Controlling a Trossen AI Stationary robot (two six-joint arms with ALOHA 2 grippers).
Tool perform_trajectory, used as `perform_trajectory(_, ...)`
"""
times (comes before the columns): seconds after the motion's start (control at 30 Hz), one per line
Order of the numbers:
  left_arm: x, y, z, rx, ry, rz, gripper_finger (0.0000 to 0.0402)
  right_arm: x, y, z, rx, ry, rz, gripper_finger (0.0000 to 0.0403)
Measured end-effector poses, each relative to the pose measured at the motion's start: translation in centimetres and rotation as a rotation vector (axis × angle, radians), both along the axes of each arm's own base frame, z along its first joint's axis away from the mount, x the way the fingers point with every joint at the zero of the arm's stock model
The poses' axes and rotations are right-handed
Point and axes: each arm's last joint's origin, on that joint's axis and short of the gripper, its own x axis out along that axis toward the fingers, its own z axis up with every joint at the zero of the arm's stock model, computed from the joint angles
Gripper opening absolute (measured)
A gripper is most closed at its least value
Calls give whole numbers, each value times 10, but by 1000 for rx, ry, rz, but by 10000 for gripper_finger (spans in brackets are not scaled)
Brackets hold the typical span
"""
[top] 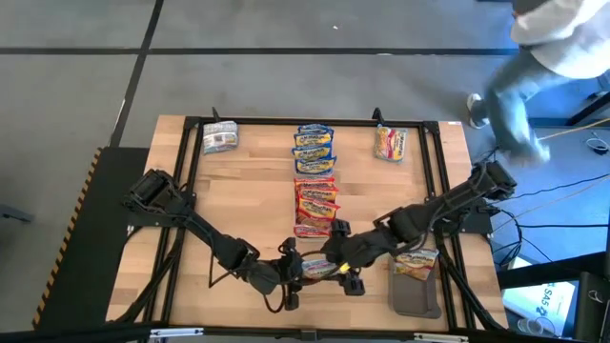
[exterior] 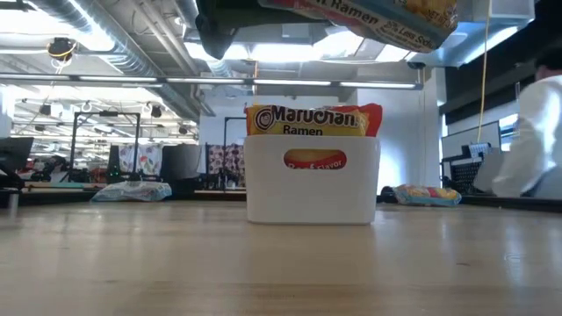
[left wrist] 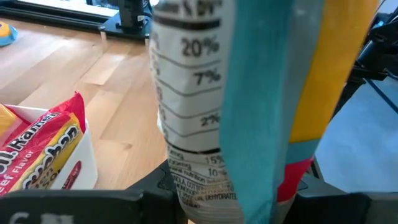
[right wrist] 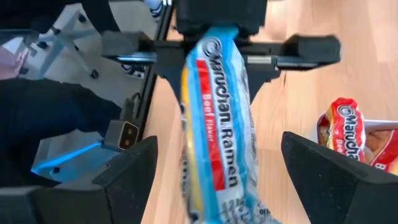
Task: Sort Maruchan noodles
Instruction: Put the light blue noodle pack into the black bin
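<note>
- Blue-yellow noodle packet (right wrist: 214, 124) hangs pinched in the left tool (top: 294, 276), just beside the white tray (exterior: 312, 180).
- Right tool (top: 345, 276) gapes wide around that packet, gripping nothing.

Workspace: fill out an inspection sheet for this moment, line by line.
Surface: wooden table, black frame.
Job's things: Maruchan packets lined up by colour mid-table; one on the dark grey tray; some in the white tray.
Clutter: nothing seen.
Hands: left hand grips a blue-yellow packet; right hand open around it.
Cables: cables lie off the table's right side.
Surroundings: a person beyond the far right corner.
</note>
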Motion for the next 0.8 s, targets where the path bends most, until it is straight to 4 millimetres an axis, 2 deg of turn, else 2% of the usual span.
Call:
perform_trajectory(0.3, 0, 0, 0, 1, 1, 4, 125, 14, 6, -27, -12, 76, 15, 319)
perform_trajectory(0.4, 0, 0, 0, 0, 1, 5, 125, 16, 7, -31, -19, 87, 15, 301)
perform_trajectory(0.5, 0, 0, 0, 4, 1, 2, 125, 16, 7, -29, -19, 71, 23, 254)
perform_trajectory(0.63, 0, 0, 0, 1, 0, 4, 127, 16, 7, -27, -13, 66, 31, 170)
perform_trajectory(0.8, -1, -1, 0, -5, 0, 5, 157, 14, 7, -26, -13, 64, 36, 89)
